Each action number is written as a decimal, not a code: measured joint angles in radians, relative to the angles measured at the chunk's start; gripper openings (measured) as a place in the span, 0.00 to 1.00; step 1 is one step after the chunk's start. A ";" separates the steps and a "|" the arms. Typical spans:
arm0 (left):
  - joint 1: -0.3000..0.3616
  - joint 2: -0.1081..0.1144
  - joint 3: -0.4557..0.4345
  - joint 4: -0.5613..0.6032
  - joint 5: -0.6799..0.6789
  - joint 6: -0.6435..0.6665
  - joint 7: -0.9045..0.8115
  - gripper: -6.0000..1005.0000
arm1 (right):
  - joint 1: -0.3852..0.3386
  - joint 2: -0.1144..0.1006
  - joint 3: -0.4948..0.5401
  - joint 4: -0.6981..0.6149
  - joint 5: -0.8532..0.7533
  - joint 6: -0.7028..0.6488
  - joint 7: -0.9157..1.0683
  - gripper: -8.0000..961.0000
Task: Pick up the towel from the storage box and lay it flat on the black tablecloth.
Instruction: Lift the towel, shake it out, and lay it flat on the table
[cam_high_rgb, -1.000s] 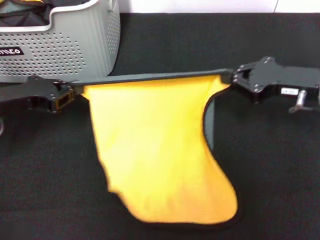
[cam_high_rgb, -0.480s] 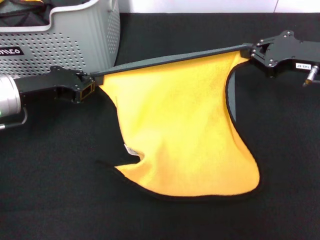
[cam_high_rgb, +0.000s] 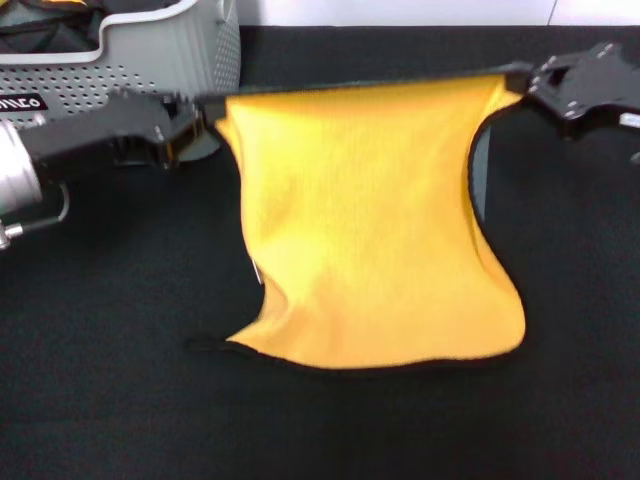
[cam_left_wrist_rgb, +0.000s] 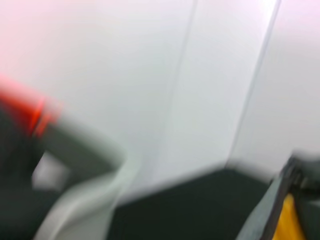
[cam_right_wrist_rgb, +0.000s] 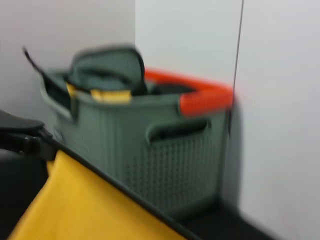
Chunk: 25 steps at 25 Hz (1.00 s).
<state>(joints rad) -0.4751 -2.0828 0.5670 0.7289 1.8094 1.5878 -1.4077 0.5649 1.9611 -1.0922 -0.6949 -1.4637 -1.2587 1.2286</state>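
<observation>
The towel (cam_high_rgb: 370, 220) hangs orange-yellow face toward me, stretched by its top hem between both grippers. My left gripper (cam_high_rgb: 200, 112) is shut on its left top corner, just in front of the storage box (cam_high_rgb: 150, 70). My right gripper (cam_high_rgb: 522, 80) is shut on the right top corner. The towel's lower part rests on the black tablecloth (cam_high_rgb: 100, 400), its black hem curving along the front. A strip of its grey face shows at the right edge. The right wrist view shows the towel (cam_right_wrist_rgb: 80, 205) below the storage box (cam_right_wrist_rgb: 150, 150). A corner of the towel (cam_left_wrist_rgb: 287, 220) shows in the left wrist view.
The storage box holds other crumpled cloths (cam_right_wrist_rgb: 105, 75), dark and yellow. A red-orange bar (cam_right_wrist_rgb: 205, 97) lies behind its rim. A white wall (cam_high_rgb: 400, 10) runs along the far edge of the table.
Both grippers moved away from me toward the back of the table, carrying the towel's top hem level. The lower hem slid back over the tablecloth.
</observation>
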 joint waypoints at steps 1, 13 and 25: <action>0.003 0.000 0.000 0.002 -0.029 0.031 0.002 0.02 | -0.021 0.009 0.031 -0.037 0.000 -0.041 0.004 0.11; 0.100 0.008 0.040 0.056 -0.227 0.442 -0.013 0.02 | -0.335 0.063 0.000 -0.481 0.152 -0.482 0.183 0.11; 0.363 0.176 0.511 0.152 -0.606 0.449 -0.034 0.02 | -0.390 0.064 -0.044 -0.507 0.236 -0.755 0.237 0.12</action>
<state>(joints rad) -0.1118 -1.9063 1.0785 0.8806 1.2036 2.0368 -1.4413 0.1747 2.0247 -1.1362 -1.2015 -1.2277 -2.0140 1.4658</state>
